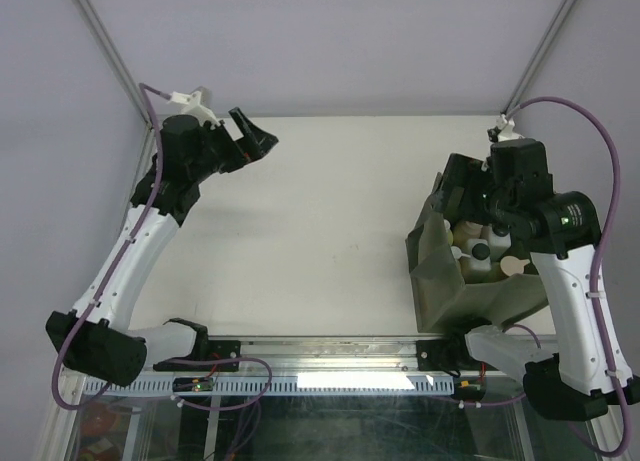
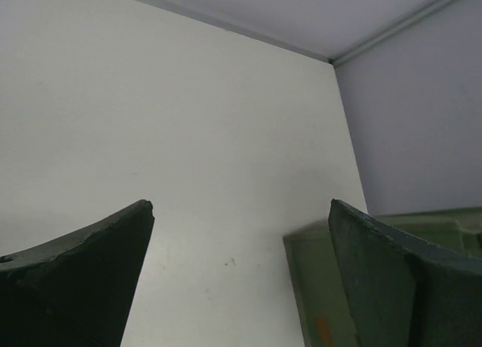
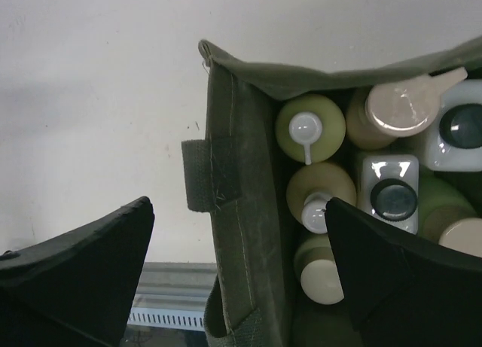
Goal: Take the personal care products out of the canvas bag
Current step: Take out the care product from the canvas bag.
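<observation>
Olive-green canvas bag (image 3: 239, 174); bottles (image 3: 328, 120) yellow-green, tan, white (the white ones black-capped).

Counter (image 1: 320, 221): flat, matte white, rectangular. Pale wall panels (image 1: 300, 41) stand at its 9, 12 and 3 o'clock edges. A metal rail (image 1: 330, 351) runs side to side along the 6 o'clock edge.
Lying directly on it, one item: canvas bag (image 1: 440, 281), olive-green and floppy, mouth open upward. It sits at 4 o'clock, near the right edge and close to the rail. A short strap loop (image 3: 197, 175) is sewn on its outer wall.
</observation>
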Motion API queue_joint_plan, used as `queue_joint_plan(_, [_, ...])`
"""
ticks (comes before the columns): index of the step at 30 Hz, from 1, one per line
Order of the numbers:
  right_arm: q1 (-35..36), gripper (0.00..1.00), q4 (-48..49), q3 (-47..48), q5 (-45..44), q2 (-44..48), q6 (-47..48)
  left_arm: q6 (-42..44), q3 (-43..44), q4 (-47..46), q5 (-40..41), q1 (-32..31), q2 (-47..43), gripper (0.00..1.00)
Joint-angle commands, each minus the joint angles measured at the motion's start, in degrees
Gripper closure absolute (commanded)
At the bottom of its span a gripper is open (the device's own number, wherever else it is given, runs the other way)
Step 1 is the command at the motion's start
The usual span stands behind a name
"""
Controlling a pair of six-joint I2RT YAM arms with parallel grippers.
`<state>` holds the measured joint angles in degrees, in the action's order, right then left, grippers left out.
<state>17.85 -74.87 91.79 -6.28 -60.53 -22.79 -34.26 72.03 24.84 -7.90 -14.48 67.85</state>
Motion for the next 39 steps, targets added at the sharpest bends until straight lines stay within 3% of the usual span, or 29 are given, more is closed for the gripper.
queue_joint_plan(1, [0.46,0.00,-0.07,-0.84,1.05,2.86,-4.74,-5.44,0.04,-13.75,-10.45,-8.23,4.35,0.01])
queue_joint_plan(10, [0.50,0.00,-5.65,6.32,-14.49,5.20,-7.04,-9.82,6.35,-27.94,-12.67,-31.85,19.68,0.01])
queue_joint_plan(16, [0.54,0.01,-7.57,7.78,-28.70,9.66,-10.12,-7.91,16.05,-29.06,-15.62,-40.90,28.72,0.01])
queue_joint_plan(22, [0.53,0.01,-8.97,7.77,-27.26,9.14,-8.16,-7.82,19.07,-28.59,-14.51,-43.85,32.64,0.01])
queue_joint_plan(28, [0.58,0.01,-9.76,5.76,-23.39,8.46,-7.88,-7.73,23.17,-21.64,-15.01,-44.76,38.09,0.01])
queue_joint_plan(32, [0.57,0.01,-9.69,4.17,-17.30,9.16,-7.45,-4.56,26.71,-16.84,-14.95,-44.84,39.98,0.09])
queue_joint_plan(39, [0.59,0.03,-9.63,-3.35,-8.16,15.04,-13.27,-1.10,21.51,-14.01,-12.59,-44.85,36.42,0.19])
